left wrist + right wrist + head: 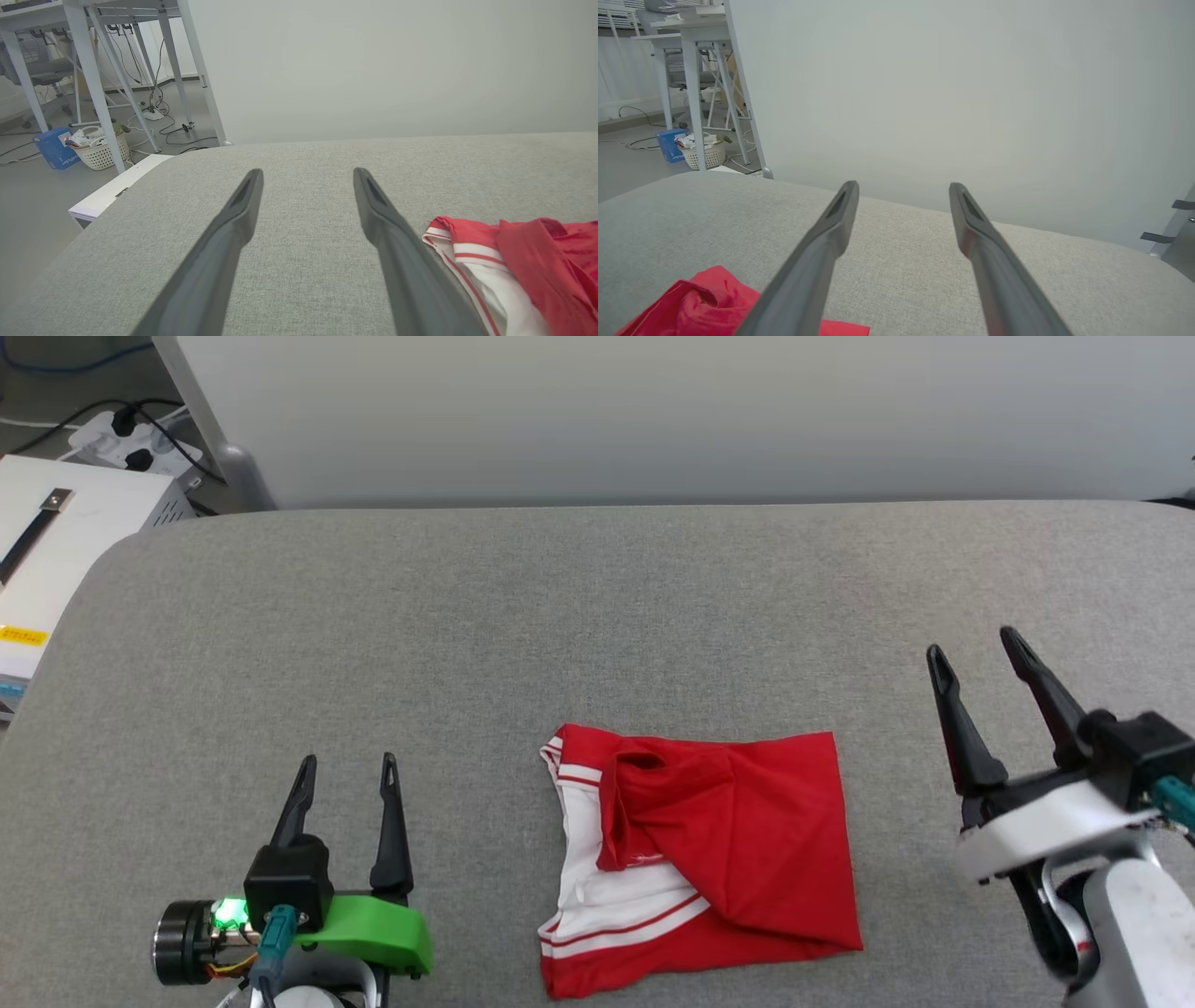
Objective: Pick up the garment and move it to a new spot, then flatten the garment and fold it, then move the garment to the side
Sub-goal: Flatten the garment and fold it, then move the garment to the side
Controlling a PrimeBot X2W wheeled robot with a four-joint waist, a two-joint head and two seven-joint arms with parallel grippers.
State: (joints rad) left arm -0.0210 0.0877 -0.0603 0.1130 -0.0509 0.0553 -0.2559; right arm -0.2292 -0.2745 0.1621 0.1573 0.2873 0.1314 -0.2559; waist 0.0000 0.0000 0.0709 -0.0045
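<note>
**Surface:** grey woven-fabric padded tabletop (560,616), rounded corners. Plain pale wall panel (653,411) stands behind its far edge.

**Item:** red jersey-style T-shirt (738,859), white short sleeves, red-white striped trim. It lies on the tabletop by the near edge, approx. centre, betw. the two arms. Folded to a rough rectangle, not neat: a red flap runs diagonally over the white sleeve section, w/ a loose bunch at upper left. Chest lettering not visible.

**L gripper** (348,761), black fingers on a green mount: left of the shirt, near but not touching. Claw released, fingers spread, nothing betw. them. In the L wrist view bare grey fabric shows in the gap, and the shirt's striped edge lies outside the fingers, to the right.

**R gripper** (974,644), black fingers on a white mount: right of the shirt, well apart, tilted. Claw released, empty. In the R wrist view the red cloth sits at lower left, running behind the left finger, a corner showing in the gap.

**Surroundings:** white cabinet (56,541) and white power strip (131,443) beyond the table's left corner. White lattice basket (100,149) and blue box (53,147) on the floor among the desk legs.
</note>
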